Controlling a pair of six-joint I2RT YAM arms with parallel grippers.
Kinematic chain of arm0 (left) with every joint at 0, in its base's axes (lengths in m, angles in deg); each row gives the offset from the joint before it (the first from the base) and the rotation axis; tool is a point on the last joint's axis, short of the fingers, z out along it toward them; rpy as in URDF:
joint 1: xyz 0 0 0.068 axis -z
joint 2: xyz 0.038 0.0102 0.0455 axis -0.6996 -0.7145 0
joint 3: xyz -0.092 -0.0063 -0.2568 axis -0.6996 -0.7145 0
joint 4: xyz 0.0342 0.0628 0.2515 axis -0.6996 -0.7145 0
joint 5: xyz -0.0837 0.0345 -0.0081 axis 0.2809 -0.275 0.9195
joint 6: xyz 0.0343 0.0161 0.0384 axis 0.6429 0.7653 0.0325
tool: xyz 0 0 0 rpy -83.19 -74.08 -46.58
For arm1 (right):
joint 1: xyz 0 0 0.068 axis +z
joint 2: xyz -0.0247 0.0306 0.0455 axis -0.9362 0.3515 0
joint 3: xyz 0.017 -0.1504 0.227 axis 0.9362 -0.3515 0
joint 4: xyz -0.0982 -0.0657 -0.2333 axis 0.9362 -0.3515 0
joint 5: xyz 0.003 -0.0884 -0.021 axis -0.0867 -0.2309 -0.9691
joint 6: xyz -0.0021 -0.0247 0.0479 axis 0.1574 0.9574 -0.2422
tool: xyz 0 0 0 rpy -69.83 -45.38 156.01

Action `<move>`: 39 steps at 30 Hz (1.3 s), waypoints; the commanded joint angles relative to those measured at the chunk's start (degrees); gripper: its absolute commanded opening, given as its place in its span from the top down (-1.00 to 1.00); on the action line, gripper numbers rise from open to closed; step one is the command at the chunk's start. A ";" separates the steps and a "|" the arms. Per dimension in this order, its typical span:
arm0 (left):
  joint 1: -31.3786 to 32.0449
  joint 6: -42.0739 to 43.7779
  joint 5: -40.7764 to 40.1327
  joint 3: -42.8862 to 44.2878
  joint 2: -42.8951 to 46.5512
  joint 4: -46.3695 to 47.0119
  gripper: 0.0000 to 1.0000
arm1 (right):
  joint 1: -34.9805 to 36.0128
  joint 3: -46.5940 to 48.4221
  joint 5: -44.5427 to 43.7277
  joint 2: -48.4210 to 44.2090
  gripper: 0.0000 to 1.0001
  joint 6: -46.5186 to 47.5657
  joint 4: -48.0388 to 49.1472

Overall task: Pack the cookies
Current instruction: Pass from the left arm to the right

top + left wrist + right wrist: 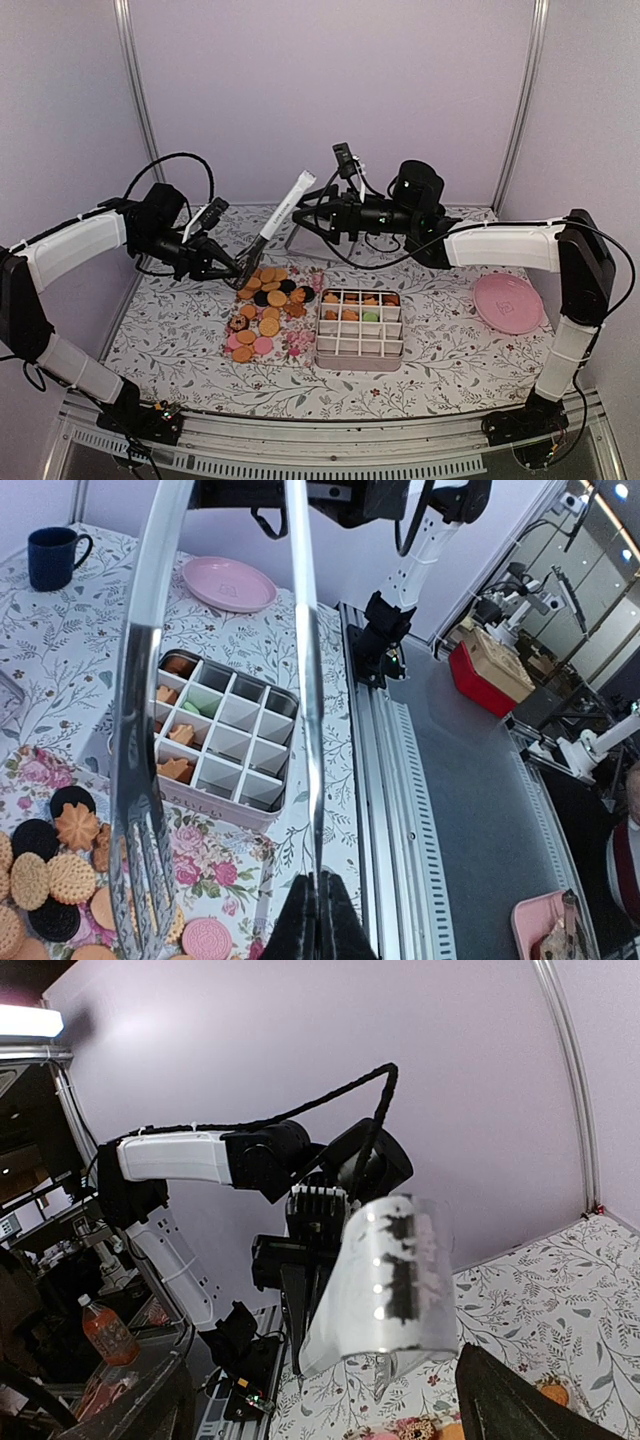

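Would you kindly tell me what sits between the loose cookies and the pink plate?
The white divided box, some cells holding cookies, sits between the loose cookies and the pink plate; the top external view shows it.

Lilac walls [330,90] and 2 metal posts [137,90] surround a floral-clothed table [450,370].

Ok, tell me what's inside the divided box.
The box holds orange cookies in its far compartments and one green cookie; the near rows look empty. In the left wrist view the tongs cover part of one row.
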State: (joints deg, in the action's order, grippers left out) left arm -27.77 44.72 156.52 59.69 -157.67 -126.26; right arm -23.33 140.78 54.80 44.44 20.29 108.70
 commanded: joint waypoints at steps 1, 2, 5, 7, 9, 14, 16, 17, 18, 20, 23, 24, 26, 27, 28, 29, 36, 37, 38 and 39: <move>0.93 1.14 -1.28 -0.07 0.70 1.44 0.97 | 0.71 3.66 5.08 3.40 -0.78 -1.79 1.21; 0.96 1.33 -1.75 -0.04 0.77 1.42 0.97 | 0.74 4.28 5.66 4.06 -0.75 -2.01 0.84; 1.09 2.07 -3.32 -0.15 1.07 1.35 0.97 | 0.77 5.64 7.00 5.23 -0.66 -2.27 -0.99; 1.26 3.11 -4.58 -0.22 1.03 0.84 0.97 | 0.83 6.30 7.65 5.64 -0.60 -2.32 -2.13; 1.38 3.68 -5.37 -0.33 1.05 0.62 0.97 | 0.81 6.95 8.33 6.12 -0.54 -2.28 -3.02; 1.66 4.51 -6.35 -0.26 1.18 0.30 0.97 | 0.79 8.68 9.68 7.84 -0.36 -2.44 -4.53; 1.68 4.60 -6.80 -0.16 1.13 0.30 0.98 | 0.76 9.33 10.13 8.62 -0.30 -3.04 -4.74; 1.80 4.69 -6.96 -0.16 1.12 0.16 0.98 | 0.82 9.43 10.15 8.85 -0.26 -3.31 -4.78; 1.77 4.85 -7.05 -0.08 1.17 0.02 0.97 | 0.88 9.47 10.17 8.99 -0.23 -3.49 -4.78; 1.75 5.04 -7.22 0.02 1.21 -0.13 0.98 | 0.80 9.46 9.61 9.16 -0.17 -3.53 -4.85; 1.75 5.24 -7.73 -0.11 1.22 -0.24 0.98 | 0.84 9.71 9.03 9.70 -0.05 -3.87 -5.15; 1.76 5.24 -7.92 -0.15 1.23 -0.27 0.98 | 0.77 9.85 8.89 9.84 -0.03 -3.96 -5.32; 1.86 5.48 -8.35 -0.16 1.22 -0.23 0.97 | 0.80 9.94 8.98 10.02 0.02 -4.21 -5.48; 1.84 5.56 -8.60 -0.16 1.26 -0.27 0.98 | 0.77 9.92 9.12 10.07 0.04 -4.24 -5.53; 1.86 5.61 -8.80 -0.16 1.27 -0.24 0.97 | 0.80 9.92 9.23 10.13 0.05 -4.45 -5.68; 1.91 5.65 -9.00 -0.16 1.23 -0.25 0.98 | 0.79 9.94 9.44 10.11 0.07 -4.46 -5.85; 1.86 6.14 -9.87 0.02 1.31 -0.45 0.97 | 1.19 9.73 11.26 10.07 0.11 -4.08 -7.13; 1.84 6.14 -9.98 0.04 1.31 -0.45 0.98 | 1.28 9.72 11.24 10.14 0.13 -4.08 -7.22; 1.90 6.22 -10.06 0.02 1.32 -0.39 0.98 | 1.31 9.72 11.15 10.16 0.15 -4.08 -7.24; 1.84 6.23 -10.20 0.02 1.30 -0.44 0.97 | 1.37 9.69 10.75 10.16 0.19 -4.12 -7.24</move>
State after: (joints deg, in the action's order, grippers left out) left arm -26.53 49.55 146.36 59.66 -157.65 -127.69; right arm -22.92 149.07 63.55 53.42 16.51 102.41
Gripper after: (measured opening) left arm 0.016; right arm 0.428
